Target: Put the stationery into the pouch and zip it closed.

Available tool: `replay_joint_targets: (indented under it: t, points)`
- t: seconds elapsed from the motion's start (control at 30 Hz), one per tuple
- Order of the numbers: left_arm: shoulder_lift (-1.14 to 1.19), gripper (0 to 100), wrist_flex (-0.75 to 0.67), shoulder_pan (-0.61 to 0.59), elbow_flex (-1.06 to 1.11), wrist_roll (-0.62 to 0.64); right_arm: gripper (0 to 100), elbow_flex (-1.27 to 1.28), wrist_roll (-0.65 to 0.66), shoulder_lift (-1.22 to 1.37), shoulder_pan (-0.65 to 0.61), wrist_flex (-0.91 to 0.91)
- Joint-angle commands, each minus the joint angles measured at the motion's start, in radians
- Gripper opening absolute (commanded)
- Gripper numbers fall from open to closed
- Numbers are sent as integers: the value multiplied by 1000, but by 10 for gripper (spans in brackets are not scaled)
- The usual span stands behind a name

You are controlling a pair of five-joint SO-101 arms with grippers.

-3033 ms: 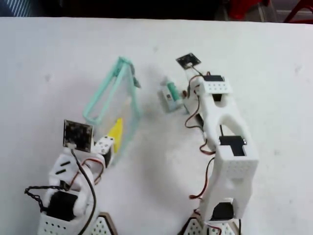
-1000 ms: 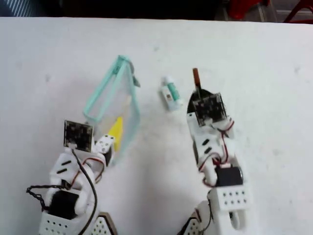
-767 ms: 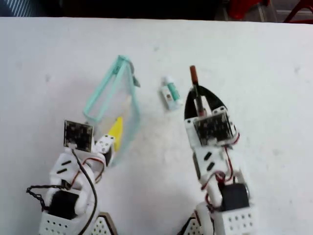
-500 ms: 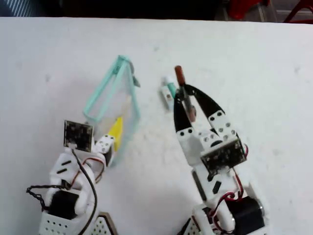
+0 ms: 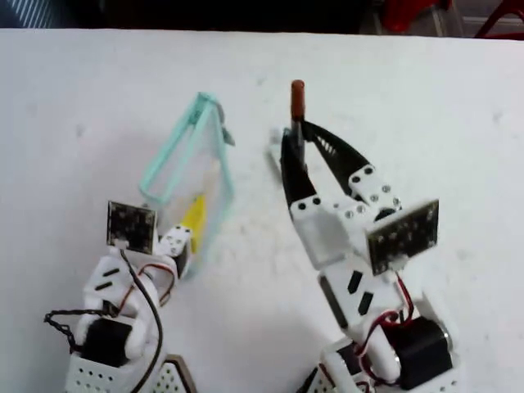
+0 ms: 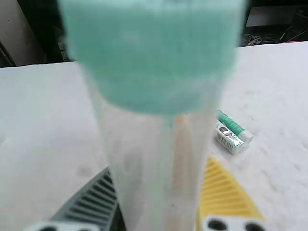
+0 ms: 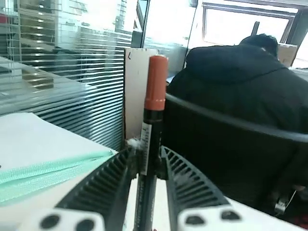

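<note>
High view: the right tool (image 5: pixel 296 149) is pinched on a black marker with a brown cap (image 5: pixel 296 92). The marker's long axis runs away from the robot, cap leading. The clear pouch with mint-green zipper trim (image 5: pixel 168 155) lies on the white tabletop (image 5: pixel 426 98) to that tool's left, near but apart, with its open mouth slanting alongside. The left tool (image 5: pixel 195 214) grips the pouch's near end. The marker likely has to swing leftward to meet the mouth.

Left wrist view: grey and yellow jaws press on the pouch (image 6: pixel 154 120) from either side (a pale stick (image 6: pixel 182 163) shows inside). A small green-and-white tube (image 6: pixel 231 134) lies beyond on the tabletop.

Right wrist view: the jaws are closed on the marker (image 7: pixel 150 130), and the pouch's zipper trim (image 7: pixel 43 173) is nearby.
</note>
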Motion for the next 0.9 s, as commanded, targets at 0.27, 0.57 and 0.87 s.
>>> replay_joint_targets:
  t: [0.27,0.57,0.87]
  points:
    - [2,188,-23,4,-12,15,16,-48,-48,18,1,-122]
    - [2,188,-23,2,-12,15,16,12,-158,1,205,-119]
    - [2,188,-25,2,-14,15,16,8,-267,18,163,-128]
